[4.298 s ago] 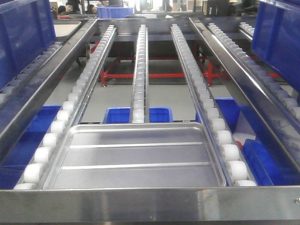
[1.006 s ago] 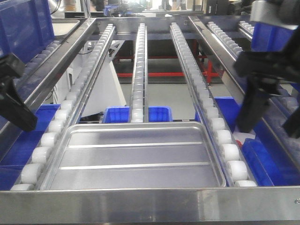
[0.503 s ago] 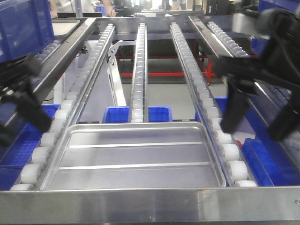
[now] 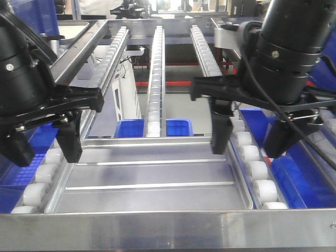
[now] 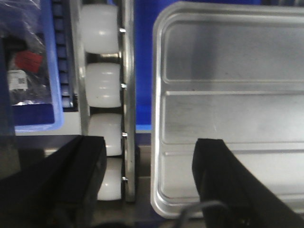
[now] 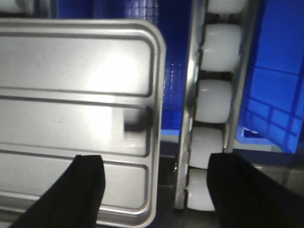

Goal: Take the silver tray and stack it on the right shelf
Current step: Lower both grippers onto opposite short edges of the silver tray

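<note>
On the left, the left end effector [image 4: 43,147] hangs with its jaws spread wide. The left wrist view shows one black finger [image 5: 71,185] outside a rail of pale rollers [image 5: 100,90] and the other over the floor of the silver tray [image 4: 152,176]. The tray lies flat between two roller rails at the near end of the middle lane [image 4: 168,228], just behind the broad steel front bar, and its two raised ribs run across its floor. A blue bin [image 4: 131,127] sits below the rails beyond the tray. On the right, the right end effector [image 4: 251,136] is also spread open, straddling the tray's right rim and the roller rail beside it. Whether any finger touches the tray cannot be told.
</note>
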You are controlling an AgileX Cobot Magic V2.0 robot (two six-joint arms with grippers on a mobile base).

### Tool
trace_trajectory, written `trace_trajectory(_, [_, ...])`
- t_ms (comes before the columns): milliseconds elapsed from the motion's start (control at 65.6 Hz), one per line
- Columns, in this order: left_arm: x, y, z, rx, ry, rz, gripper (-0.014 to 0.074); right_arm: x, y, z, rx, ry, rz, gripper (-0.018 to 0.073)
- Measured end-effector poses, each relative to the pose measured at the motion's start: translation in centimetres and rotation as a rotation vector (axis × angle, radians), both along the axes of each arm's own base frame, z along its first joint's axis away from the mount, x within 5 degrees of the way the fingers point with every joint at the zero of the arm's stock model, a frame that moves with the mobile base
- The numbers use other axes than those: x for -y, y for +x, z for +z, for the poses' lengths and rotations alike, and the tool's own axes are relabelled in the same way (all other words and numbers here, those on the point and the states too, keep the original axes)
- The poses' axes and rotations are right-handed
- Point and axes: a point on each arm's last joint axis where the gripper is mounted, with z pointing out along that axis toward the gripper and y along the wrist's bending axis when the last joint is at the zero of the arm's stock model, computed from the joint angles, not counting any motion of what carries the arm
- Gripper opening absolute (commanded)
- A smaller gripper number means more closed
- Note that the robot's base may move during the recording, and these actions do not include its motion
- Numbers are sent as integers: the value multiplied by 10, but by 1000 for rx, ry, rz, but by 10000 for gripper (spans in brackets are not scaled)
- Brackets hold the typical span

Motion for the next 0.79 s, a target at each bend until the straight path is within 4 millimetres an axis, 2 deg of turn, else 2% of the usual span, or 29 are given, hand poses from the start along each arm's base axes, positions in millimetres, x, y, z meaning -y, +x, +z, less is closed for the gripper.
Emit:
trace_trajectory(122, [0, 2, -3, -1, 13, 7, 317, 0, 2, -2, 4, -10, -7, 551])
trace_trajectory(351, [2, 5, -15, -25, 35, 5, 317, -2, 7, -21, -40, -35, -10, 551])
trace_trajectory(594, [5, 9, -30, -57, 61, 2, 316, -4, 10, -20, -2, -15, -9, 551])
trace_trajectory(793, [7, 12, -34, -46, 55, -4, 317, -5, 13, -19, 22, 0, -9, 551])
